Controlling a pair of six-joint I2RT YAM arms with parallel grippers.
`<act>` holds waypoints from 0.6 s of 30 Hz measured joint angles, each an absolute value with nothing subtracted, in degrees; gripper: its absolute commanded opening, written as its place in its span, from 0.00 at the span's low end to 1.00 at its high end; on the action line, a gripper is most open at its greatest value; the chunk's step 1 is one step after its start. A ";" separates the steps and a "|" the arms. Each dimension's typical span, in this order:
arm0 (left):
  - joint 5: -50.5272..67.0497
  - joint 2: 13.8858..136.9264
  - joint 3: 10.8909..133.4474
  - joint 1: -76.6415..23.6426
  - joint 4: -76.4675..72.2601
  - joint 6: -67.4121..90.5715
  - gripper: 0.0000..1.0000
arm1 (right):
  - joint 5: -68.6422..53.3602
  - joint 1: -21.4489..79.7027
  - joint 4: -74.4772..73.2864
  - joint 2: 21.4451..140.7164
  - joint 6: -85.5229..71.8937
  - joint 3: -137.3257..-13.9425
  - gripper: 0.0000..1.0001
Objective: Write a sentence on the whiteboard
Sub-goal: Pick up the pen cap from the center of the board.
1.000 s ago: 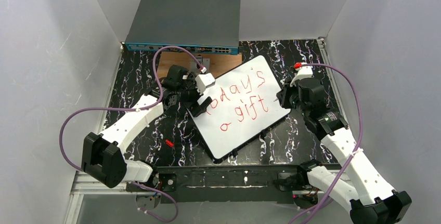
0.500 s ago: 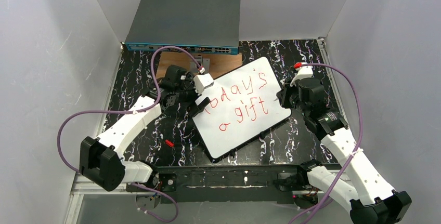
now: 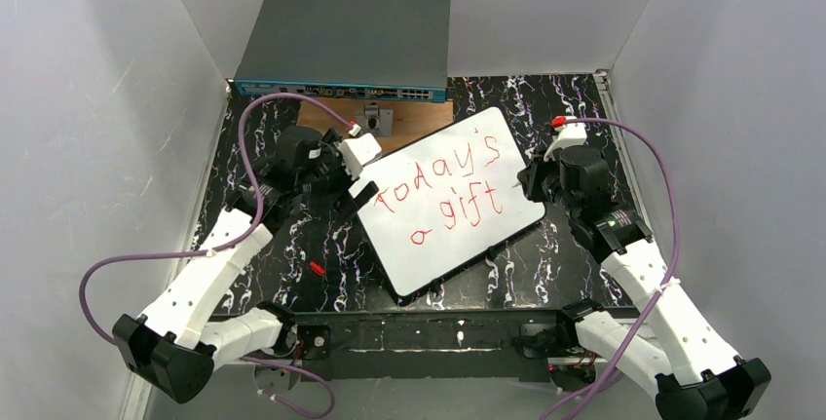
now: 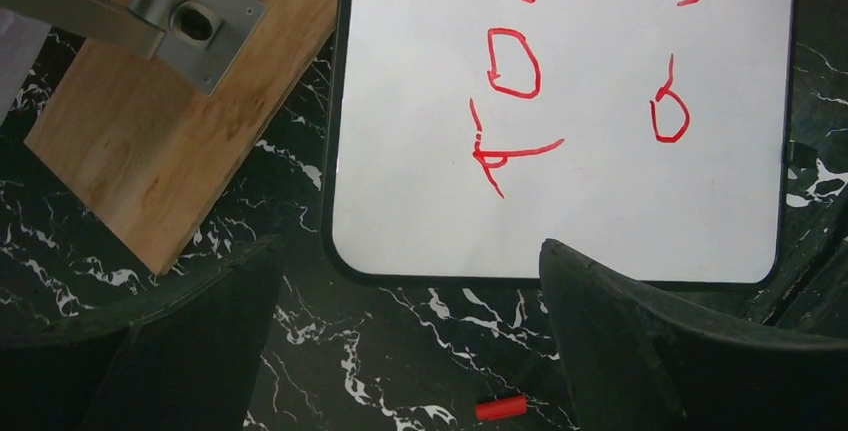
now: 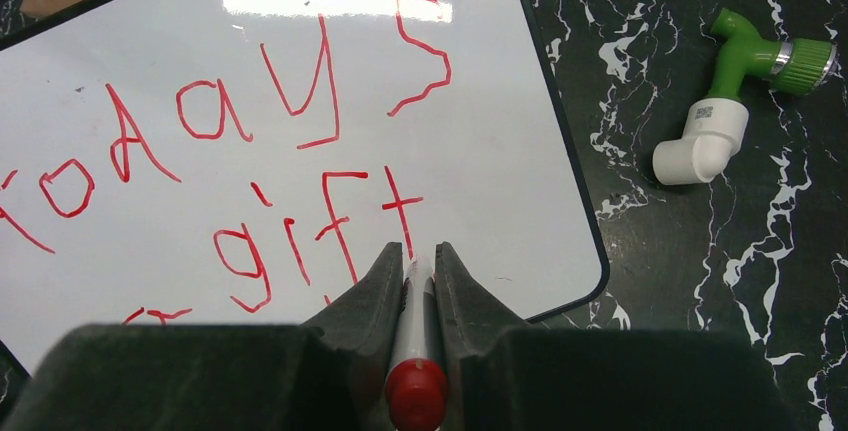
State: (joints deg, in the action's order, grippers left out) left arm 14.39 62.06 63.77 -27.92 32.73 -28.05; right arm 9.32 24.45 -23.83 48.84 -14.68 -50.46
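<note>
Right hand [image 5: 418, 251] grips marker [image 5: 414, 389]; whiteboard [image 5: 500, 151] reads "Today's gift".

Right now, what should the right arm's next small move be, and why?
Probably carry the marker across the board to beside the lone "o" and lower its tip. The right gripper, jaws shut on the marker, sits near the board's right edge; "Today's gift" is written, but the line below holds only that "o", so the sentence looks unfinished.

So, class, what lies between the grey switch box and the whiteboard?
A brown wooden plate carrying a small metal fitting lies between the switch box and the whiteboard, clearest in the top view.
</note>
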 measured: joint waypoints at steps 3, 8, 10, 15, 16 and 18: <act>11.38 61.28 63.72 -27.94 32.80 -26.30 0.98 | 9.30 24.43 -23.83 48.84 -14.85 -50.46 0.01; -0.89 58.57 62.48 -27.94 30.83 -20.47 0.98 | 9.32 24.45 -23.86 48.77 -14.87 -50.46 0.01; -7.20 57.60 62.17 -27.94 30.59 -17.15 0.98 | 9.32 24.43 -23.86 48.73 -14.87 -50.46 0.01; -19.14 56.49 62.30 -27.92 33.85 -6.92 0.98 | 9.30 24.43 -23.83 48.73 -15.27 -50.46 0.01; -21.37 56.51 62.72 -27.92 35.99 -3.95 0.98 | 9.30 24.45 -23.83 48.73 -15.38 -50.46 0.01; -25.15 57.01 64.51 -27.92 41.36 2.59 0.96 | 9.28 24.43 -23.81 48.75 -15.79 -50.46 0.01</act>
State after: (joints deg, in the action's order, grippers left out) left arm -25.15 57.01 64.51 -27.92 41.36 2.59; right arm 9.28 24.43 -23.81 48.75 -15.79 -50.46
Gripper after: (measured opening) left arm 0.982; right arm 0.196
